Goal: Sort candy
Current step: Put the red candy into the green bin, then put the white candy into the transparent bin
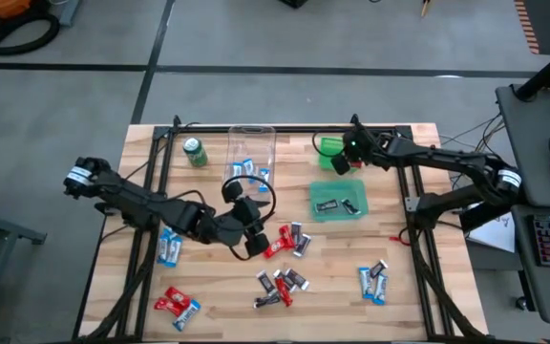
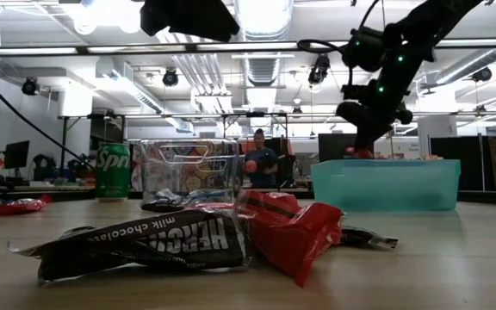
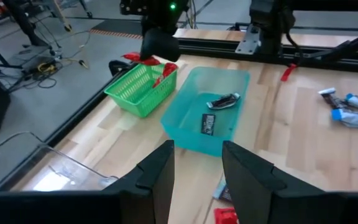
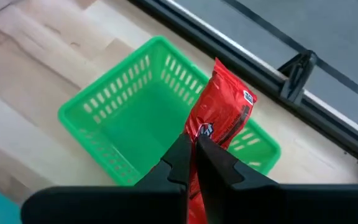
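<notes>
My right gripper [image 4: 194, 146] hovers over the green basket [image 4: 123, 124] at the table's far side [image 1: 330, 151], shut on a red candy bar [image 4: 222, 112]. My left gripper [image 3: 197, 174] is open and holds nothing; it sits above the table's middle [image 1: 254, 239], beside red and black candy [image 1: 289, 239]. More wrapped candy lies flat on the near half of the table: a mixed pile [image 1: 280, 285], blue ones [image 1: 372, 282] [image 1: 168, 247], and red ones [image 1: 172, 302]. Black candy lies in the teal tray [image 1: 317, 188], blue candy in the clear box [image 1: 251, 153]. My right gripper pinches the red candy bar between its two fingers, on the wrapper partway along its length [image 4: 202, 132]. The fingers come from above, slanting down. The bar's free end [image 4: 232, 93] sticks out past the fingertips. It is lifted clear above the green basket.
A green soda can [image 1: 195, 152] stands at the far left, next to the clear box. A black frame rail [image 1: 285, 128] runs along the table's far edge. Bare wood shows between the teal tray and the near right candy. A person stands in the room behind [image 2: 259, 159].
</notes>
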